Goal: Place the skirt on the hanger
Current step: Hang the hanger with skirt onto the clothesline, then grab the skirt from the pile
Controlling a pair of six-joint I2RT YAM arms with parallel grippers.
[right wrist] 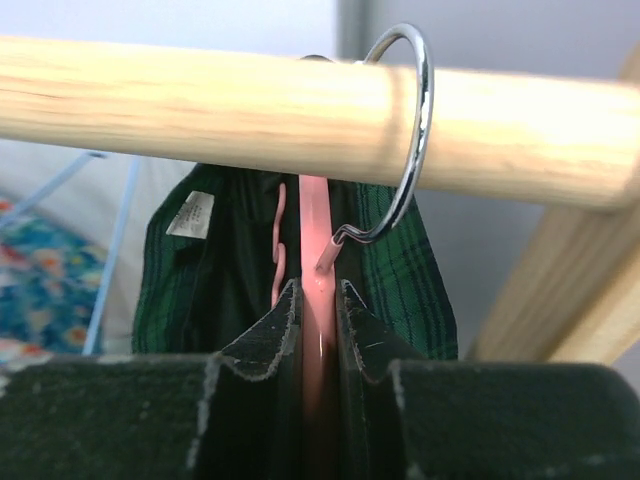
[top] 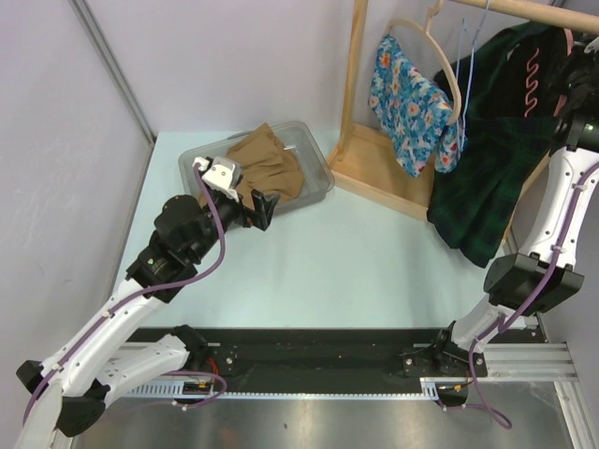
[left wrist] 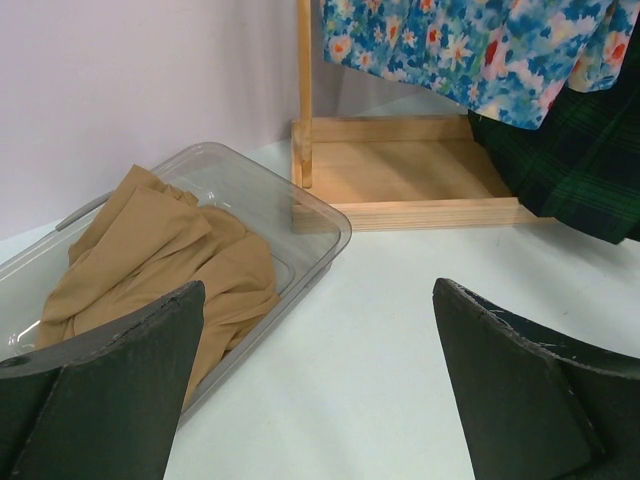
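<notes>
The tan skirt (top: 267,161) lies heaped in the bin (top: 321,174), just beyond the wide-open, empty left hand (top: 251,198), while the far right hand (right wrist: 318,300) pinches the pink hanger (right wrist: 314,215).

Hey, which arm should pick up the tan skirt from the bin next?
Left. The left gripper, open, hangs at the bin holding the tan skirt; the right gripper is shut on the pink hanger.

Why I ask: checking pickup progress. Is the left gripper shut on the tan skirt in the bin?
No, the left gripper stands wide open, and the tan skirt lies in the clear plastic bin ahead of it.
</notes>
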